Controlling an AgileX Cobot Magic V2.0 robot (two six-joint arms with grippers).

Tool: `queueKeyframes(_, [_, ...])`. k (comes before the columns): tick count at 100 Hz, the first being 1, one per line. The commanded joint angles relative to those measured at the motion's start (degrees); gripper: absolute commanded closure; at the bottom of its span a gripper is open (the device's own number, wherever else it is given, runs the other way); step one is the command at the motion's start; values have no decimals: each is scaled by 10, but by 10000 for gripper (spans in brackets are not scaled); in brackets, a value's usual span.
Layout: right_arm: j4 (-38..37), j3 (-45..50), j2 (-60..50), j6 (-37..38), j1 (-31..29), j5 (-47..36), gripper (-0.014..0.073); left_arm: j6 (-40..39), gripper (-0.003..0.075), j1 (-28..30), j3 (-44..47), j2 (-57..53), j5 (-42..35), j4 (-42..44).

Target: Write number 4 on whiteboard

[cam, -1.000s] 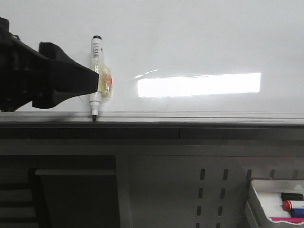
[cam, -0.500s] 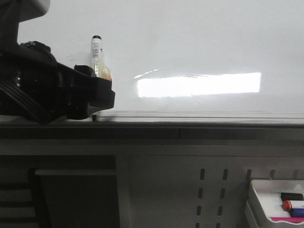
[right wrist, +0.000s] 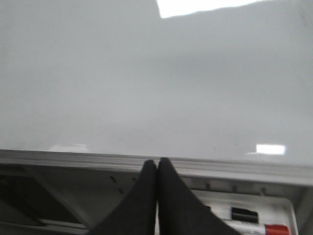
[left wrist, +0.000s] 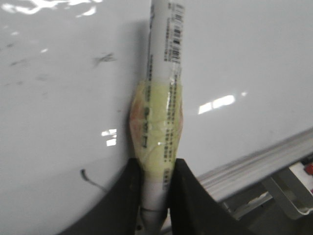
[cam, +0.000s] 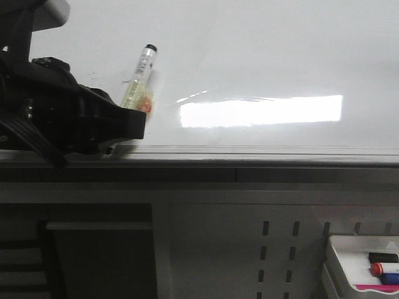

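Note:
The whiteboard (cam: 262, 56) fills the upper front view, with a bright glare patch (cam: 262, 111) and a grey metal lower edge (cam: 262, 152). My left gripper (cam: 128, 115) is shut on a white marker (cam: 140, 75) wrapped in yellowish tape. The marker leans to the upper right against the board, and its tip is hidden behind the gripper. In the left wrist view the fingers (left wrist: 131, 186) clamp the marker (left wrist: 164, 73) just below the tape, and a tiny black tick mark (left wrist: 88, 177) lies beside them. No number 4 shows. My right gripper (right wrist: 157, 162) is shut and empty, below the board's edge.
A white tray (cam: 346, 249) at the lower right holds spare markers; it also shows in the right wrist view (right wrist: 274, 203). A perforated grey panel (cam: 274, 249) and a dark shelf opening (cam: 93, 255) lie under the board.
The marker has tipped from upright to leaning right. My left gripper has come down and forward, now covering the marker's lower end and tip.

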Motion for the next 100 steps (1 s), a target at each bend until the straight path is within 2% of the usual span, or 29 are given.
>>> queueKeyframes(1, [24, -54, 23, -45, 48, -20, 638, 0, 741, -4, -14, -31, -42, 103])
queueKeyframes(12, [25, -106, 80, -48, 142, 5, 638, 0, 741, -13, -14, -58, -44, 235])
queueKeyframes(23, [25, -151, 139, -54, 221, 19, 597, 0, 741, -20, -14, -84, -48, 311])
queueKeyframes(34, [25, -192, 196, -61, 287, 24, 438, 0, 741, -24, -14, -108, -61, 402])
queueKeyframes(42, [25, -222, 232, -61, 324, 31, 311, 0, 741, -24, -13, -122, -74, 435])
queueKeyframes(49, [25, -244, 259, -61, 342, 31, 266, 0, 741, -24, -13, -128, -78, 440])
queueKeyframes(64, [25, -273, 303, -61, 365, 24, 270, 0, 741, -24, -13, -131, -93, 447])
queueKeyframes(83, [25, -282, 326, -61, 366, 8, 279, 0, 741, -24, -13, -131, -100, 455])
queueKeyframes(93, [25, -283, 326, -61, 366, 7, 382, 0, 741, -24, -13, -131, -100, 458])
queueKeyframes(100, [25, -283, 326, -61, 366, 7, 526, 0, 741, -24, -13, -131, -100, 458])
